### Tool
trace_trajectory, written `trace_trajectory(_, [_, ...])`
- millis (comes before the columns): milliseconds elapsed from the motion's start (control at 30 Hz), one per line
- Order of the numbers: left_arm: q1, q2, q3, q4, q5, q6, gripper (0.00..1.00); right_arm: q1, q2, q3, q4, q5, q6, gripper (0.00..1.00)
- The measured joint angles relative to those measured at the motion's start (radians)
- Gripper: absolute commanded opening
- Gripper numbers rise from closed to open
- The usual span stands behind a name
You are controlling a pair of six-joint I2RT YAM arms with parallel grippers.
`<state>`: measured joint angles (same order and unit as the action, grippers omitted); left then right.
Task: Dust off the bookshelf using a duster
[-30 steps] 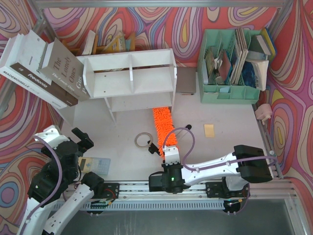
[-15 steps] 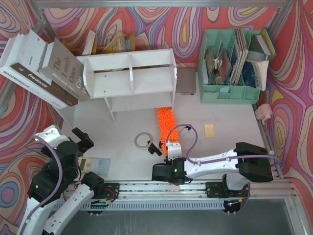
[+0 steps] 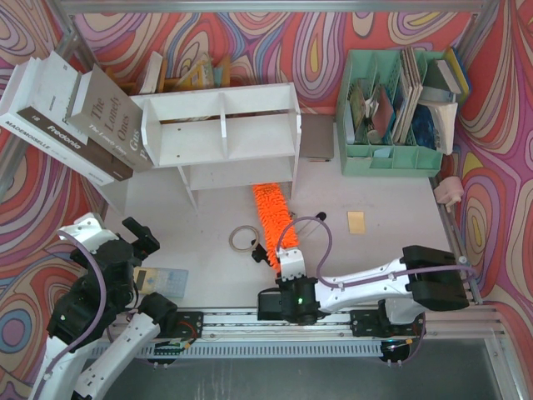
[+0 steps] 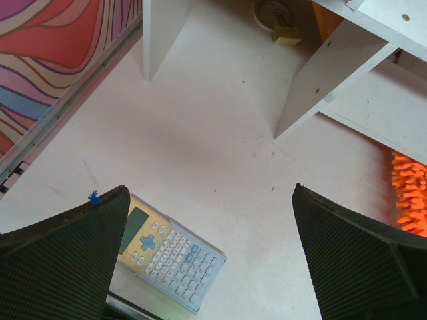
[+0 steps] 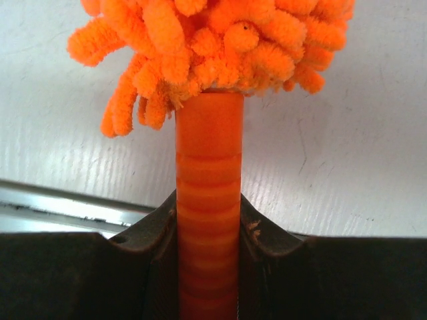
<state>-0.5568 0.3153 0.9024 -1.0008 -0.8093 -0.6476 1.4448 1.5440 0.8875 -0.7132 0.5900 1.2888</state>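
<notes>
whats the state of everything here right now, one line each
duster: held by its handle, fluffy end at the foot of the bookshelf
bookshelf: standing upright
right gripper: shut on the duster's handle
left gripper: open, holding nothing, above the calculator
calculator: lying flat, face up
books: leaning, tilted

One bookshelf [image 3: 221, 133] is standing on the single bench [image 3: 391, 217], and one duster [image 3: 271, 212] is held there by the right hand. Three large books [image 3: 71, 117] are leaning at the left. One green organiser [image 3: 387, 160], one calculator [image 3: 160, 281], one ring [image 3: 242, 238] and one yellow note [image 3: 356, 222] are sitting about. Two hands are showing: left hand [image 4: 208, 200], right hand [image 5: 208, 213].
</notes>
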Motion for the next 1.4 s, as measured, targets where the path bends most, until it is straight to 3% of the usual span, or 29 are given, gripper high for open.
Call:
trace_trajectory(533, [0.000, 0.000, 0.000, 0.000, 0.000, 0.000, 0.98, 0.073, 0.062, 0.072, 0.125, 0.013, -0.213, 0.00])
trace_trajectory(800, [0.000, 0.000, 0.000, 0.000, 0.000, 0.000, 0.98, 0.080, 0.002, 0.031, 0.006, 0.056, -0.012, 0.00])
trace_trajectory(933, [0.000, 0.000, 0.000, 0.000, 0.000, 0.000, 0.98, 0.080, -0.030, 0.014, -0.016, 0.064, 0.010, 0.00])
trace_trajectory(1400, [0.000, 0.000, 0.000, 0.000, 0.000, 0.000, 0.98, 0.110, 0.016, 0.020, 0.206, 0.028, -0.275, 0.00])
